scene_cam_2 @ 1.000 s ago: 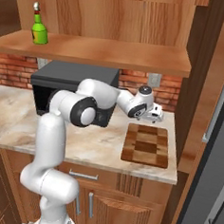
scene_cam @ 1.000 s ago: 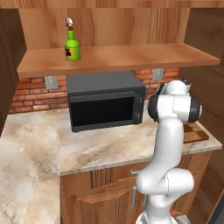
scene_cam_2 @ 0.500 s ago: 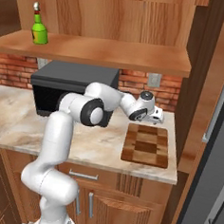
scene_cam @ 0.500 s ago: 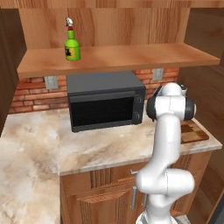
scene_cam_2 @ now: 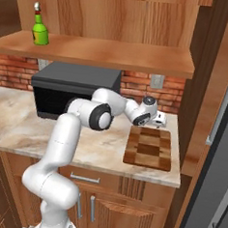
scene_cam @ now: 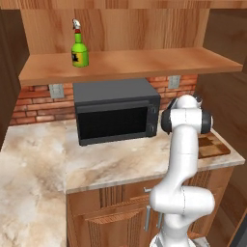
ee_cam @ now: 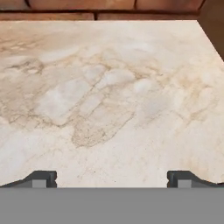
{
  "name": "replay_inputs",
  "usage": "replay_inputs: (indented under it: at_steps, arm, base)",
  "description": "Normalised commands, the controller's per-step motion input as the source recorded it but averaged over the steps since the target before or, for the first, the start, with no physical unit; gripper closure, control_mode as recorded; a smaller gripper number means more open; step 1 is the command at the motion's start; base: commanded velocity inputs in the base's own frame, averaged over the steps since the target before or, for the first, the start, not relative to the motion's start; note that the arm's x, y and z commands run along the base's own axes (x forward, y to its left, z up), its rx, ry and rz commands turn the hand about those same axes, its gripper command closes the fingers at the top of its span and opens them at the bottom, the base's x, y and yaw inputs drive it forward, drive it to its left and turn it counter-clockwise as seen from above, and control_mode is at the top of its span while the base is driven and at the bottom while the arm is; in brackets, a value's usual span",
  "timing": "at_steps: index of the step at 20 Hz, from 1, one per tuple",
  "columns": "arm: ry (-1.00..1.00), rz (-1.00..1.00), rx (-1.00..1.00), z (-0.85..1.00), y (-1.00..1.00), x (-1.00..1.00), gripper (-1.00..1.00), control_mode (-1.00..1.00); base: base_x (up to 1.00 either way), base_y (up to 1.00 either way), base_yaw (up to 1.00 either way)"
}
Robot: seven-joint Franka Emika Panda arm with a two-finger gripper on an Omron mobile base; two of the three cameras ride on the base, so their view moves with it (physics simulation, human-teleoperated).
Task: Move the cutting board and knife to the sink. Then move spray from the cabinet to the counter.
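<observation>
- Left base view: the spray [scene_cam: 79, 48] stands upright on the shelf board of the cabinet [scene_cam: 130, 63], above the microwave [scene_cam: 117, 116]. The arm rises in front of the counter [scene_cam: 53, 154] and hides most of the cutting board [scene_cam: 212, 144], of which a corner shows at the right end of the counter. By my reading the spray step has not begun.
- Right base view: the cutting board [scene_cam_2: 149, 147] lies flat on the counter [scene_cam_2: 98, 148], right of the microwave [scene_cam_2: 74, 86] and near the side wall. The arm reaches across with the gripper [scene_cam_2: 159, 120] low at the board's far edge, close to the brick wall. I cannot pick out the knife here, nor a sink. The spray [scene_cam_2: 40, 30] is on the shelf at the far left. The board is not yet moved, so nothing of the task looks done.
- Hand view: the jaws stand wide apart with nothing between them; their two dark tips [ee_cam: 40, 179] rise at the bottom over bare marbled counter [ee_cam: 109, 100], with brick at the top. What seems left: board and knife to the sink, then the spray down to the counter.
</observation>
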Motion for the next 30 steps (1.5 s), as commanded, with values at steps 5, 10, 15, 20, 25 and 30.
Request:
replay_inputs:
  at_steps: [5, 10, 15, 20, 25, 30]
  arm:
    - [0.16, 0.00, -0.05, -0.24, 0.05, -0.04, -1.00, -1.00]
    - [0.25, 0.00, -0.04, -0.33, 0.01, -0.30, -1.00, -1.00]
    - [0.25, -0.04, -0.01, -0.35, 0.00, -0.54, -1.00, -1.00]
    - [0.16, -0.07, 0.00, -0.36, -0.01, -0.89, -1.00, -1.00]
    - [0.11, -0.10, 0.00, -0.31, -0.05, -0.96, -1.00, -1.00]
    - [0.01, -0.11, 0.00, -0.10, -0.09, -0.74, -1.00, -1.00]
  base:
    - [0.00, 0.00, 0.00]
    - [0.00, 0.00, 0.00]
    - [0.00, 0.00, 0.00]
    - [0.00, 0.00, 0.00]
    - [0.00, 0.00, 0.00]
    - [0.00, 0.00, 0.00]
